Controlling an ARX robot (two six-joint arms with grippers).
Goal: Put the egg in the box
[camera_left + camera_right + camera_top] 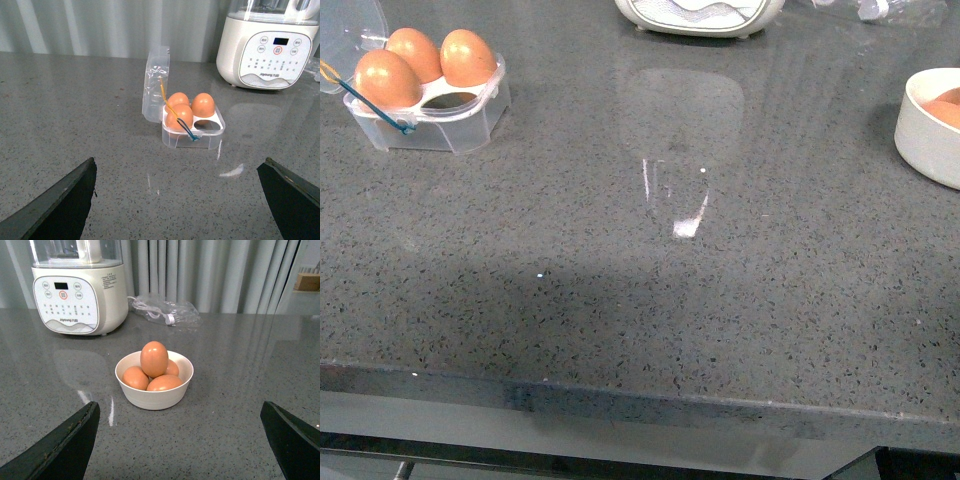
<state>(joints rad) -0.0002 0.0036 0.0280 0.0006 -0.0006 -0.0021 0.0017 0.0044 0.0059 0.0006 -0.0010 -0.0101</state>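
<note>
Front view: neither arm is in frame. Grey speckled surface [650,320]. The box [455,128] sits at the far left with its lid [350,30] thrown open. It holds three brown eggs [466,57], and the fourth cup [450,98], the one nearest centre, is bare. A white bowl [923,135] is cut off by the right edge, well apart from the box. The base of a white appliance [700,15] is at the far middle.

Left wrist view: the left gripper [178,161] is spread wide, its dark fingers [62,202] at the two lower corners with nothing between them. The box lies ahead of it with the lid standing upright. A blue-and-yellow band [177,117] drapes across the front egg.

Right wrist view: the right gripper [180,404] is likewise wide open and holding nothing. Ahead of it the bowl carries four eggs. The egg [154,359] stands on end on top of the other three [150,381]. A crumpled clear bag [165,310] lies beyond, beside the appliance, with curtains [220,275] behind.
</note>
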